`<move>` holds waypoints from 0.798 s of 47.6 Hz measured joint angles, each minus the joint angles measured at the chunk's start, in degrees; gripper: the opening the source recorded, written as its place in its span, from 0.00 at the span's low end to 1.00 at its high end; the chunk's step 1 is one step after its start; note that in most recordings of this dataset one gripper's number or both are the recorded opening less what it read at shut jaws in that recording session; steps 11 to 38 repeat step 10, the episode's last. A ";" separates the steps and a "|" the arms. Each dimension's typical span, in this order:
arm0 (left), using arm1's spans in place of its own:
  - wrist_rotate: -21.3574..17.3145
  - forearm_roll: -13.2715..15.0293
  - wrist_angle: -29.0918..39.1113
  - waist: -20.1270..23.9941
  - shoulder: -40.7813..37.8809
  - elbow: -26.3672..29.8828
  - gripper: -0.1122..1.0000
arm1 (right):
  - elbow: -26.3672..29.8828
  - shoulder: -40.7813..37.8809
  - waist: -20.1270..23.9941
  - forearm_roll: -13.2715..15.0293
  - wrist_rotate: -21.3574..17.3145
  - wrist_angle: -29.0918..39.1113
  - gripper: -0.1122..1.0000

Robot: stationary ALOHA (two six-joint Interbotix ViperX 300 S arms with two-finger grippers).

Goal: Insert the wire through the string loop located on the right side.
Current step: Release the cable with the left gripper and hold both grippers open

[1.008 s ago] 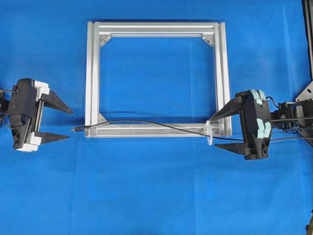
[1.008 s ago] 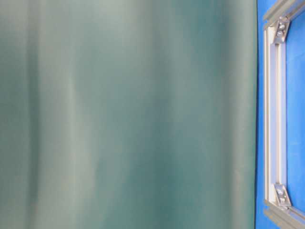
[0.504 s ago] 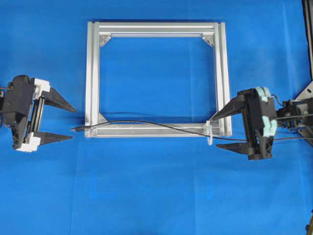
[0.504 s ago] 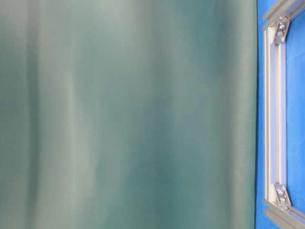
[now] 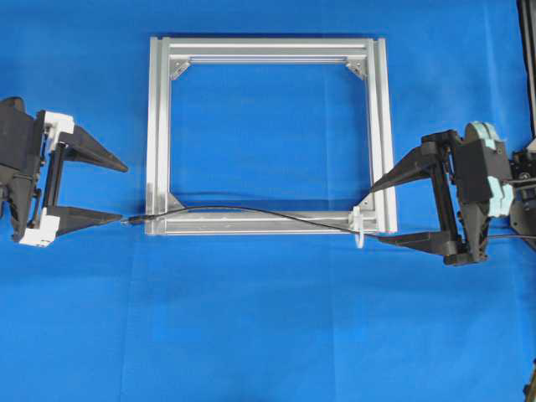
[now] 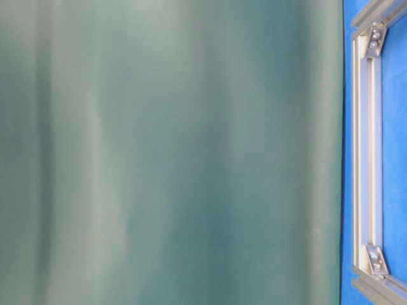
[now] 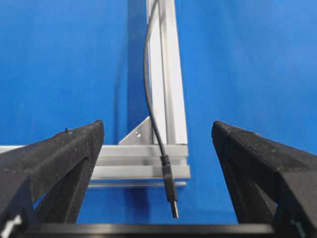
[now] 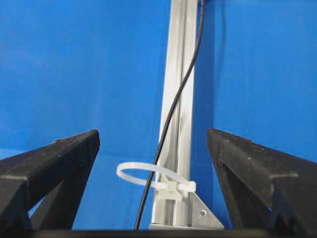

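Risks dragging the long thin black wire (image 5: 251,209), on the silver aluminium frame's (image 5: 159,126) near rail, back out of the tiny whitish string loop (image 8: 171,190) at right by snagging its tip; left tool (image 5: 124,194), right tool (image 5: 378,215) both wide, empty.

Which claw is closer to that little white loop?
The right claw: the string loop sits just off its fingertips. The left claw is across the frame.

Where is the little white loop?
In the overhead view, the string loop sits at the silver frame's bottom-right corner, with the wire running through it, near the open right gripper.
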State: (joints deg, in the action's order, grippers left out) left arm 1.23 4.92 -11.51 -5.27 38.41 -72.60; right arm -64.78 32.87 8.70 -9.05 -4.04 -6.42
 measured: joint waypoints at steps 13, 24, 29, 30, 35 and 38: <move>0.00 0.00 0.26 0.18 0.97 0.09 0.87 | 0.09 -0.79 -0.09 0.09 0.00 0.35 0.95; 0.00 0.00 0.26 0.18 0.97 0.09 0.87 | 0.09 -0.79 -0.09 0.09 0.00 0.35 0.95; 0.00 0.00 0.26 0.18 0.97 0.09 0.87 | 0.09 -0.79 -0.09 0.09 0.00 0.35 0.95; 0.00 0.00 0.26 0.18 0.97 0.09 0.87 | 0.09 -0.79 -0.09 0.09 0.00 0.35 0.95; 0.00 0.00 0.26 0.18 0.97 0.09 0.87 | 0.09 -0.79 -0.09 0.09 0.00 0.35 0.95; 0.00 0.00 0.26 0.18 0.97 0.09 0.87 | 0.09 -0.79 -0.09 0.09 0.00 0.35 0.95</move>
